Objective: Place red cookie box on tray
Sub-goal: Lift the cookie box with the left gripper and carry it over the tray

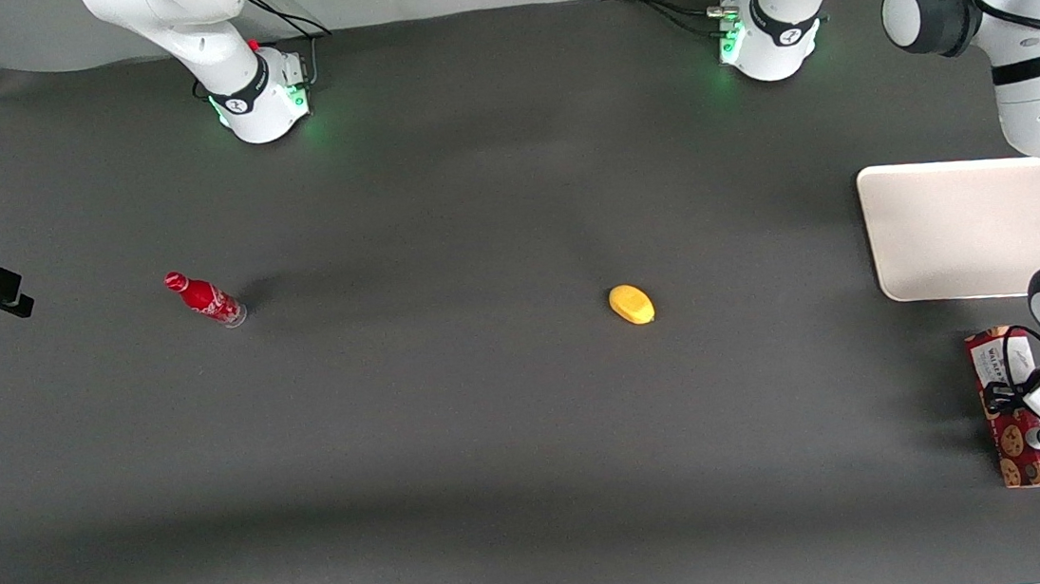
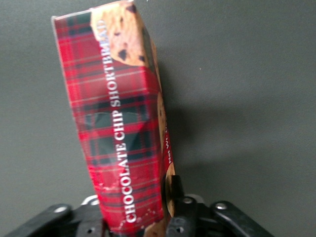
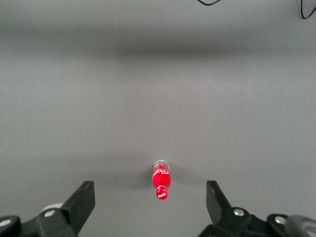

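Observation:
The red cookie box [image 1: 1012, 447] is a long dark-red tartan box with cookie pictures. It lies at the working arm's end of the table, nearer to the front camera than the tray [image 1: 972, 229]. The tray is off-white and holds nothing. My left gripper [image 1: 1030, 419] is down over the box's middle. In the left wrist view my gripper [image 2: 134, 210] has the box [image 2: 116, 123] between its fingers, and one finger [image 2: 176, 190] presses its cookie-printed side. The other finger is beside the box's tartan side. The box casts a shadow on the grey cloth.
A yellow lemon-shaped object [image 1: 631, 304] lies near the table's middle. A small red bottle [image 1: 206, 298] lies toward the parked arm's end; it also shows in the right wrist view [image 3: 161, 180]. The box is close to the table's edge.

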Robot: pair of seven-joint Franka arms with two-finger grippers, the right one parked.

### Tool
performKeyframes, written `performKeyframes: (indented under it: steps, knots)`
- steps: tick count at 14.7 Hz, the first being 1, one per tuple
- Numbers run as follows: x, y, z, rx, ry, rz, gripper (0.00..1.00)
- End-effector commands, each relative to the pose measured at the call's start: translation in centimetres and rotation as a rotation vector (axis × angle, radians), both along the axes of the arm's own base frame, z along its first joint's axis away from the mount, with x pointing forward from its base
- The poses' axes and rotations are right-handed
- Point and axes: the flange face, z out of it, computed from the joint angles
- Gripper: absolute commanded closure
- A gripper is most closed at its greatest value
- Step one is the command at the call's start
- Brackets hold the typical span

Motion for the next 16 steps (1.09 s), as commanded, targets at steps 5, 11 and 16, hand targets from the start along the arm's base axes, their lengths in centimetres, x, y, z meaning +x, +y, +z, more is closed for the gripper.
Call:
performKeyframes:
  steps: [5,11,16]
  knots:
    - [0.3,0.3,7.6,-0.035,0.077,0.000,1.00]
    - [-4.6,1.1,27.5,-0.058,0.166,0.170,1.00]
    - [-12.1,0.5,39.0,-0.016,0.270,0.230,1.00]
